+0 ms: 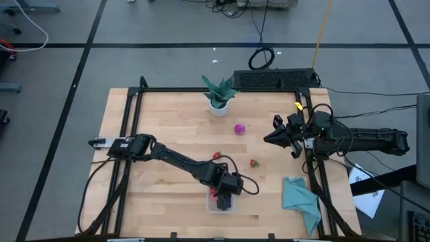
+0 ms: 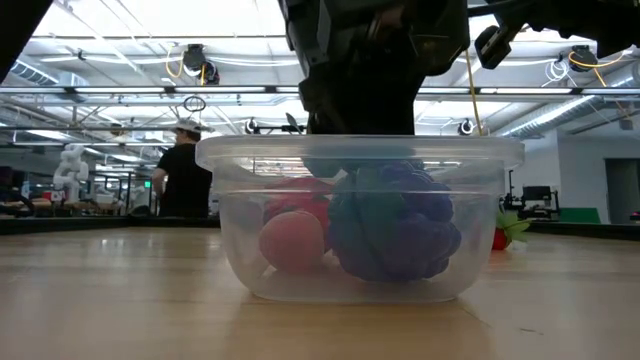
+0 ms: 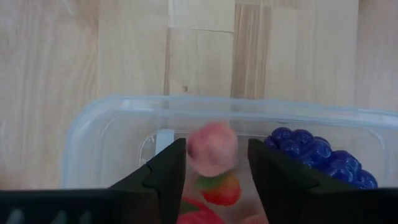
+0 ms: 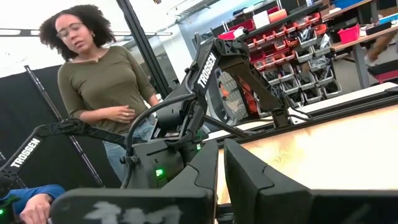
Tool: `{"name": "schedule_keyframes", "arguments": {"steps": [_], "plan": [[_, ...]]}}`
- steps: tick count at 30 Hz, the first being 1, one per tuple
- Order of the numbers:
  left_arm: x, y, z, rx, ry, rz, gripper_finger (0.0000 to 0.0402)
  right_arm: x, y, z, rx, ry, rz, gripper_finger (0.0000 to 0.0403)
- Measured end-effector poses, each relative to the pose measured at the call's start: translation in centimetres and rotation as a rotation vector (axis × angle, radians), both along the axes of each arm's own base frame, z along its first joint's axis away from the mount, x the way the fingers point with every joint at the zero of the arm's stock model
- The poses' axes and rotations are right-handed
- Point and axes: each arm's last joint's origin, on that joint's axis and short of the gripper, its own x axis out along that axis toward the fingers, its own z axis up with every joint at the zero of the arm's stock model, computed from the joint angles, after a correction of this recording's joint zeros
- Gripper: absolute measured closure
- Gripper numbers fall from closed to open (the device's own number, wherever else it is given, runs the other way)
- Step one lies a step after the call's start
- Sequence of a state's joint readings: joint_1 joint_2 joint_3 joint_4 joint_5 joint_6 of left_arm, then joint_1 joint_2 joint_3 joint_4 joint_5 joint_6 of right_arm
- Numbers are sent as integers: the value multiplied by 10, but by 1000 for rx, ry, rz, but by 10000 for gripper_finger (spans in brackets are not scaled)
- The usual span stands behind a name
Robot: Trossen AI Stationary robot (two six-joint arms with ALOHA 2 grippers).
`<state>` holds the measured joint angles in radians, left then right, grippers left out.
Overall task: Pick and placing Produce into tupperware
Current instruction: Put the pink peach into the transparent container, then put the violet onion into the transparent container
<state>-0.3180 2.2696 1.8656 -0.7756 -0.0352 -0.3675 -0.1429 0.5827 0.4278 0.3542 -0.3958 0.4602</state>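
Your tupperware (image 1: 220, 202) sits near the bench's front edge, a little right of its middle, and it already holds a dark purple bunch of grapes (image 2: 395, 225) with red pieces beside it. In the left wrist view a pinkish round fruit (image 3: 212, 148) shows between the left arm's fingers (image 3: 166, 177) with a gap only on its right side, so the left gripper (image 1: 224, 199) stands spread over the container with nothing pinched, and the pink piece (image 2: 292, 241) lies inside against the container wall. I judge this to be the release step of one placement: the piece is in, the fingers are opening.

Out on the bench, a magenta fruit (image 1: 240, 128) lies just right of the potted plant (image 1: 218, 94) toward the back, a red strawberry (image 1: 254, 163) lies right of the middle, and another red piece (image 1: 217, 156) rests just beside the left forearm. A teal cloth (image 1: 300, 198) lies near the front right corner.

Your right gripper (image 1: 274, 138) waits by the right edge, its fingers pressed together on nothing.

Next, you need to lift the left gripper straight up clear of the rim before swinging toward the nearest red piece; dragging sideways could catch the wall and tip the container.
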Motion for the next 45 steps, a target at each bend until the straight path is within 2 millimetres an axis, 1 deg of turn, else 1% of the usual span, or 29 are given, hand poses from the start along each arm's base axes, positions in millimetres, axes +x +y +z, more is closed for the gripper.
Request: {"name": "schedule_keyframes", "arguments": {"steps": [6, 11, 17, 24, 31, 35, 38, 42, 45], "plan": [[0, 2, 2, -7, 0, 2, 193, 0, 0, 0, 0, 0, 0, 385], [-2, 3, 8, -6, 3, 1, 183, 0, 0, 0, 0, 0, 0, 385], [-12, 6, 34, -10, -12, 5, 190, 0, 0, 0, 0, 0, 0, 385], [-33, 6, 67, 39, -11, 16, 207, 0, 0, 0, 0, 4, 1, 385], [-60, 14, 90, 192, 71, 64, 223, 0, 0, -1, -37, -3, 3, 385], [-74, 21, 97, 236, 149, 115, 229, 0, 1, -2, -93, -9, 25, 385], [-82, 25, 101, 294, 188, 149, 231, 0, 2, -3, -104, 3, 43, 385], [-88, 28, 100, 356, 239, 163, 231, 0, 2, -7, -99, 44, 46, 385], [-89, 29, 100, 375, 244, 167, 231, 0, 2, -9, -97, 63, 47, 385]]}}
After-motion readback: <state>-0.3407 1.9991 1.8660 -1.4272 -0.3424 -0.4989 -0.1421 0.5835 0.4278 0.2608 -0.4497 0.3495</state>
